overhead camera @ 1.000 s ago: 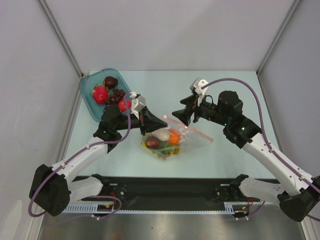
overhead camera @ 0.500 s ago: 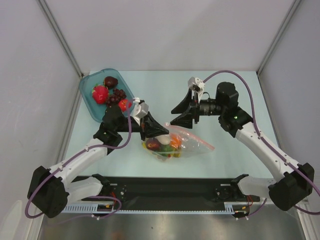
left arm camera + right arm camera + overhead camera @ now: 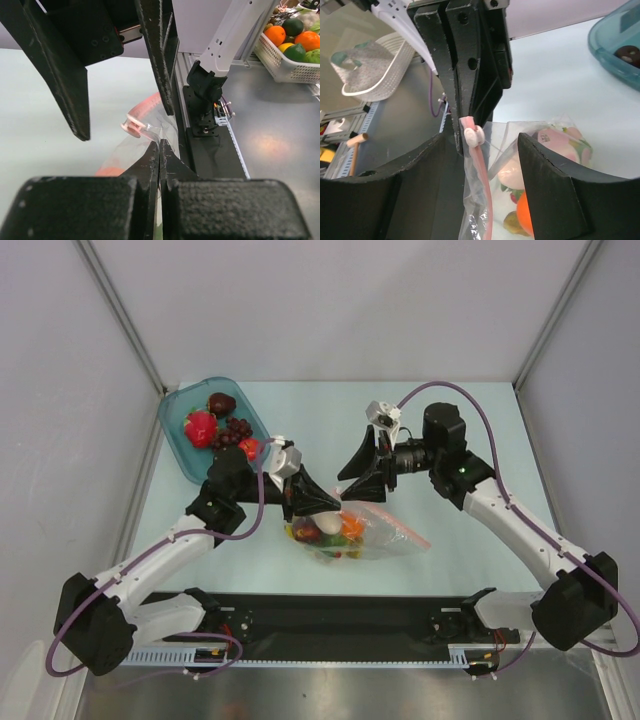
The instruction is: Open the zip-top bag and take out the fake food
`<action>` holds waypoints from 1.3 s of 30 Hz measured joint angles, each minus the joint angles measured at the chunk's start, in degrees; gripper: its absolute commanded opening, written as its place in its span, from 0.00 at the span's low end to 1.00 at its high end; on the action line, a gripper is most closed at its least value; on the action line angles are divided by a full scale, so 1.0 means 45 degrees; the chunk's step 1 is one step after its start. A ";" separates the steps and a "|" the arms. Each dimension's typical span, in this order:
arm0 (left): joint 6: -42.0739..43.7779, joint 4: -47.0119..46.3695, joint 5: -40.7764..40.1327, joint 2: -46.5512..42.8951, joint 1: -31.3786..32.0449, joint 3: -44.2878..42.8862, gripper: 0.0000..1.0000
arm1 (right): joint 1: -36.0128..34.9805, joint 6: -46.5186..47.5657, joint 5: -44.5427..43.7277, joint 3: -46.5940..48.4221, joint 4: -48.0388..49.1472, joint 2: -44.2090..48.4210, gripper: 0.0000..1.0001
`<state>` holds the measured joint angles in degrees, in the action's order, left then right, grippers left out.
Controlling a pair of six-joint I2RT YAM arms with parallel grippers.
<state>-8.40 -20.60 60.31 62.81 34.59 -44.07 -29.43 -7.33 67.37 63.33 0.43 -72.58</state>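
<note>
The zip-top bag (image 3: 370,535) lies mid-table, one end lifted. Its pinkish-red zip strip (image 3: 483,192) and pale slider (image 3: 473,135) show in the right wrist view. Inside it is fake food: a white oval piece (image 3: 328,526), an orange (image 3: 352,526) and a dark purple piece (image 3: 303,530). My left gripper (image 3: 322,505) is shut on the bag's clear plastic by the slider (image 3: 133,125). My right gripper (image 3: 362,483) is open, its fingers (image 3: 547,170) on either side of the strip end, facing the left gripper (image 3: 465,60).
A teal tray (image 3: 178,410) at the back left holds a red strawberry, dark grapes and a dark piece. Grey walls enclose the table on three sides. Off the table, a white basket of fruit (image 3: 290,45) shows in the left wrist view.
My right gripper has swung left and down to the bag's zip end. My left gripper has shifted slightly toward the front of the table, still gripping the bag, which moved with it.
</note>
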 measured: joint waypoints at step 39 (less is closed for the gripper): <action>0.0733 0.1156 -0.0627 0.0452 0.0287 -0.0549 0.48 | -0.0238 0.0461 0.0792 0.0000 -0.0238 -0.0005 0.02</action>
<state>-5.10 -15.40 57.49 64.84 35.88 -46.54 -30.50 -5.26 70.94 63.33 -0.64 -72.60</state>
